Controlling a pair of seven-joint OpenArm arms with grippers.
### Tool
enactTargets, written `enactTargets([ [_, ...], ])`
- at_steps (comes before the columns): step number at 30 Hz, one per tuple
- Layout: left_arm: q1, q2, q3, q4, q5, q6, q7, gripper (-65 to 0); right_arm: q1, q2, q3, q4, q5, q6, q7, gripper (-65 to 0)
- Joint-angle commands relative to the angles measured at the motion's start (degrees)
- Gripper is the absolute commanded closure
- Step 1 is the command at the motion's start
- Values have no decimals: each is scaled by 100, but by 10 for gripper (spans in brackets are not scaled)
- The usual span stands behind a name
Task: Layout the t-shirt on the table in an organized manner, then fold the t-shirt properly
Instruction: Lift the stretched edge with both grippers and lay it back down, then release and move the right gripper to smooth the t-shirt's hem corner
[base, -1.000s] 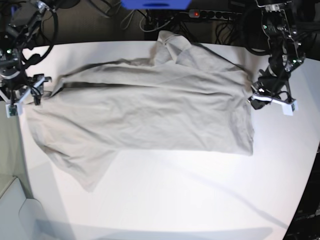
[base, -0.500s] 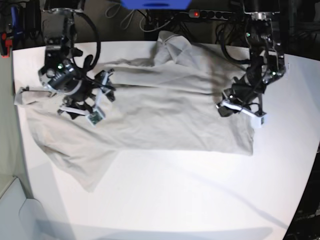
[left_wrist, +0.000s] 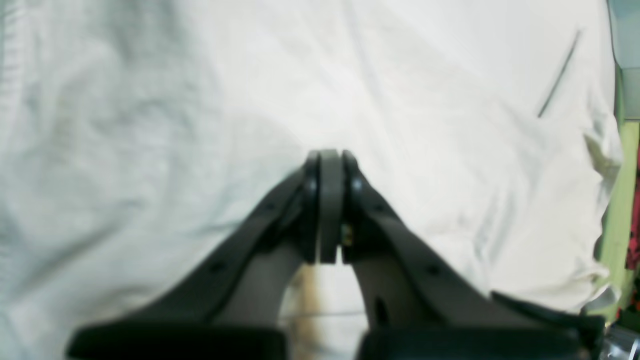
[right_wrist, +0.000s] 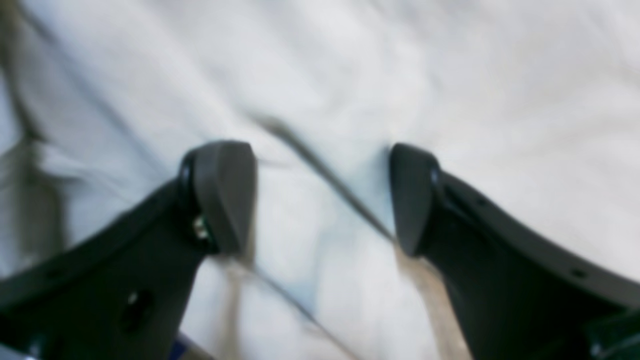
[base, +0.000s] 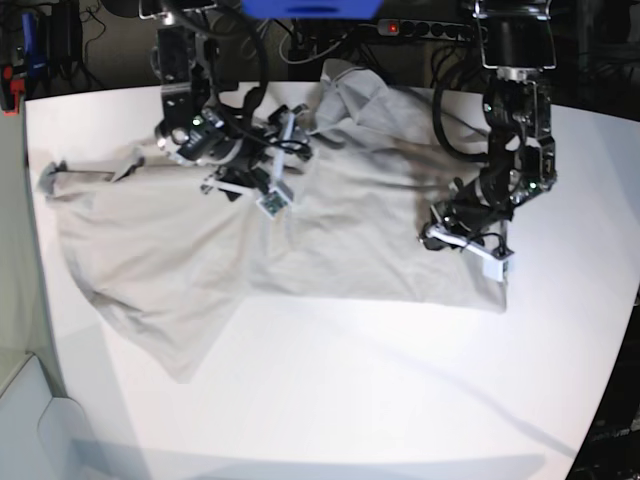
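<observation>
Lying mostly spread on the table (base: 330, 400), the t-shirt (base: 350, 230), yet wrinkled and bunched at the far edge; no fold made, so judging layout unfinished. Hovering over the middle cloth, the right gripper (right_wrist: 320, 195), jaws wide and holding nothing. Hovering near the hem side, the left gripper (left_wrist: 330, 170), pinched closed, apparently empty.

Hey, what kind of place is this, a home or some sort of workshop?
Probably a robotics lab or test bench, not a home: two robot arms work over a t-shirt on a bare white table, with a power strip and tangled cables behind it.
</observation>
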Motion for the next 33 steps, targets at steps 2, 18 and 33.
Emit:
enactTargets([
  [2,-105,-27,-20,150,-120,-6,-52,-5,-87,-171,-544,74,139,2,45,-432],
  [18,801,25,-601,352,-76,30,-113,-5,-351,1491,-1493,2043,157,2,54,-435],
  [33,1311,-27,-2315,396,-102,-6,-52,-5,1917,1895,643,698,139,279,-7,-436],
])
